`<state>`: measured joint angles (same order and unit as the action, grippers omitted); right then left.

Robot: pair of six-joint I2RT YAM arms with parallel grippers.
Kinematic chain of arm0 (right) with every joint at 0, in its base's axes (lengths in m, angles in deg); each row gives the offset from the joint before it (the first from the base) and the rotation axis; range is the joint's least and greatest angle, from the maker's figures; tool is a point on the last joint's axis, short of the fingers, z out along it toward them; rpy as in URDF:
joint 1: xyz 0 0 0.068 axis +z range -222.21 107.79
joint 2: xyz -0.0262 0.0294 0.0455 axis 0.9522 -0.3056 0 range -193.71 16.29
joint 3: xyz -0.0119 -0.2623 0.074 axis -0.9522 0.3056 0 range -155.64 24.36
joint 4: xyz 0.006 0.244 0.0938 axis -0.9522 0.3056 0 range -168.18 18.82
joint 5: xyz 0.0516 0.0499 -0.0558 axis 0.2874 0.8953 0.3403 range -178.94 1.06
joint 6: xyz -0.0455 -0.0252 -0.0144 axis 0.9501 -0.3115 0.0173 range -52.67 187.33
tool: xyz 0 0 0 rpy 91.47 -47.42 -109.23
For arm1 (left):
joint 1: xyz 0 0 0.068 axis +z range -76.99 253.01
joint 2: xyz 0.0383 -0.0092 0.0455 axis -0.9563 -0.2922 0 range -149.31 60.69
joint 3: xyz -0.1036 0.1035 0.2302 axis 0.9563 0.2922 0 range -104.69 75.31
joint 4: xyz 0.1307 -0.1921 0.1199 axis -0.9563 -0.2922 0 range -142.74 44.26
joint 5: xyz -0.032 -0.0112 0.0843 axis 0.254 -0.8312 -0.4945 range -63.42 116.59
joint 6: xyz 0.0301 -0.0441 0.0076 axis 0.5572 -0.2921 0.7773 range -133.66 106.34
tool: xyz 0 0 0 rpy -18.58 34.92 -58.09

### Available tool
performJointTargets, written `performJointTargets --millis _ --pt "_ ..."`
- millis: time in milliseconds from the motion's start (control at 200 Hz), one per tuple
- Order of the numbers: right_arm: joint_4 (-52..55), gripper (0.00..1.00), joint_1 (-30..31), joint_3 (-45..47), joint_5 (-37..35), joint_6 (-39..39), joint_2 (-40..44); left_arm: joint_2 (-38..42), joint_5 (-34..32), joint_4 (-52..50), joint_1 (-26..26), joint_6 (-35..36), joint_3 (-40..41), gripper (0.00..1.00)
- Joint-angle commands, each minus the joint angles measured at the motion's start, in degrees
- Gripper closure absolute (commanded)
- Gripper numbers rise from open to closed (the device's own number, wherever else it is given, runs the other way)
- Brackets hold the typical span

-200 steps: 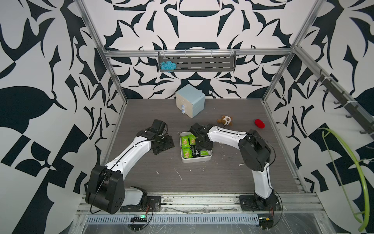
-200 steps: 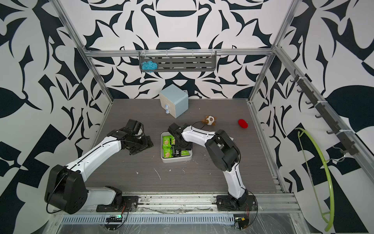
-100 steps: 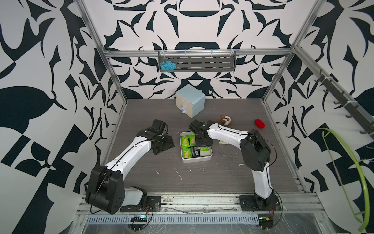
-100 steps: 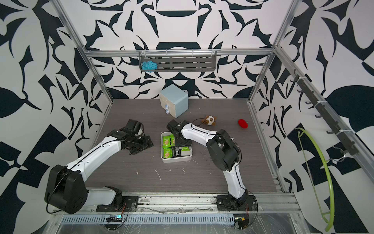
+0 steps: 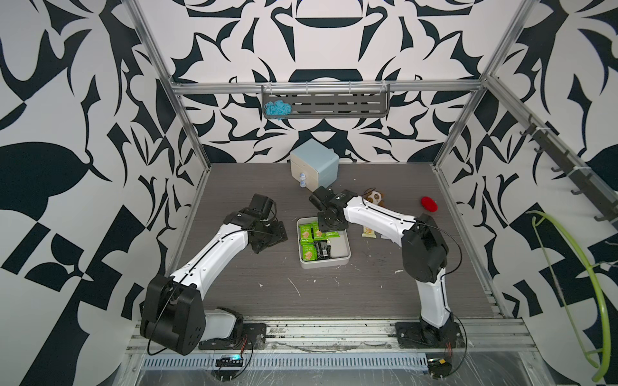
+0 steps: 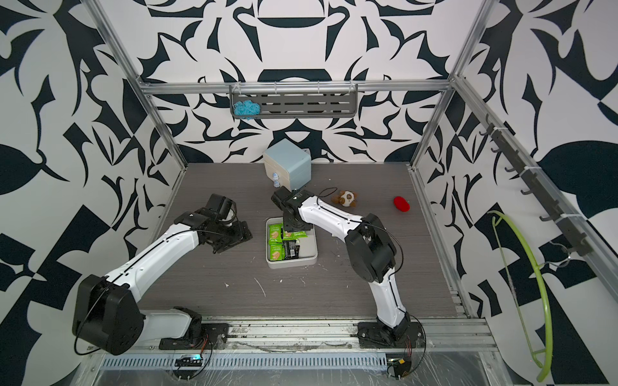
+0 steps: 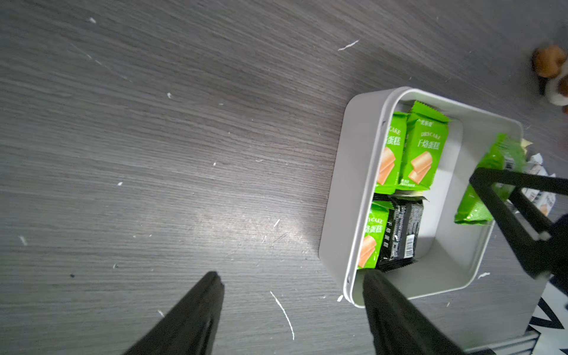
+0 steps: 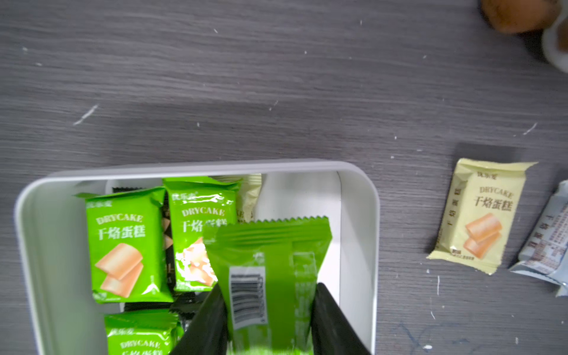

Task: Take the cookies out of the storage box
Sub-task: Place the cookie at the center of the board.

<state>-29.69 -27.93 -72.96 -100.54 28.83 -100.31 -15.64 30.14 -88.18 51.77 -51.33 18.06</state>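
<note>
Your table (image 5: 334, 294) is dark grey, and the storage box (image 5: 324, 263) sits near its middle, where both arms can reach it. Your left hand (image 7: 292, 276) is spread wide and empty, low over the table just beside the box. I think it waits there to keep out of the way. Your right hand (image 8: 267, 295) is pinching one green packet (image 8: 270, 246) by its end, so it hangs free above the bare side of the box and can clear the low wall. The other cookies (image 8: 126, 242) lie packed along one side of the box. A pale yellow packet (image 8: 482, 215) and a white packet (image 8: 550, 239) lie out on the table nearby, so that looks like the drop spot.
</note>
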Motion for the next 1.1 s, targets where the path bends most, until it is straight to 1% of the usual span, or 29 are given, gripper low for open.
performJointTargets --millis 0,40,60,85,185,385,405,555,705,775,900,1095 --pt "1.1 0.65 -0.7 0.3 -0.1 1.3 6.0 0.7 -0.8 -1.6 -0.1 -0.1 -3.1 0.21" --pt "1.2 0.65 -1.3 1.8 -0.1 1.3 7.5 0.3 -1.2 -1.7 -0.6 -0.4 -4.0 0.21" --pt "1.1 0.65 -1.6 2.7 -0.2 1.4 8.3 0.0 -1.4 -1.7 -0.9 -0.7 -4.5 0.18" --pt "1.0 0.65 -2.1 3.9 -0.2 1.5 9.2 -0.4 -1.8 -1.8 -1.5 -0.9 -5.1 0.17" --pt "0.5 0.65 -4.2 9.9 -0.3 2.0 13.9 -2.0 -3.6 -1.8 -4.3 -2.5 -7.5 0.16" --pt "-2.0 0.65 -10.0 23.6 0.4 3.0 23.6 -7.8 -7.5 -1.8 -10.8 -5.7 -13.6 0.16" --pt "-2.2 0.65 -10.5 24.9 2.5 3.1 24.5 -8.6 -7.8 -1.8 -11.5 -6.1 -14.3 0.16" --pt "-4.0 0.65 -14.0 33.7 3.7 4.6 29.2 -14.5 -10.0 -2.3 -16.4 -8.7 -19.9 0.16" --pt "-7.5 0.65 -15.9 40.5 5.3 4.9 30.2 -19.6 -10.9 -2.3 -19.5 -12.2 -23.8 0.16" --pt "-9.5 0.65 -16.2 42.4 5.7 4.9 29.7 -21.9 -11.2 -2.4 -20.5 -12.8 -25.4 0.16" --pt "-12.6 0.65 -16.8 44.3 5.8 4.9 28.9 -25.8 -11.9 -3.5 -21.9 -12.8 -28.8 0.16" --pt "-13.9 0.63 -18.1 45.4 6.4 5.7 27.6 -30.7 -11.8 -4.1 -22.3 -12.9 -32.0 0.16"
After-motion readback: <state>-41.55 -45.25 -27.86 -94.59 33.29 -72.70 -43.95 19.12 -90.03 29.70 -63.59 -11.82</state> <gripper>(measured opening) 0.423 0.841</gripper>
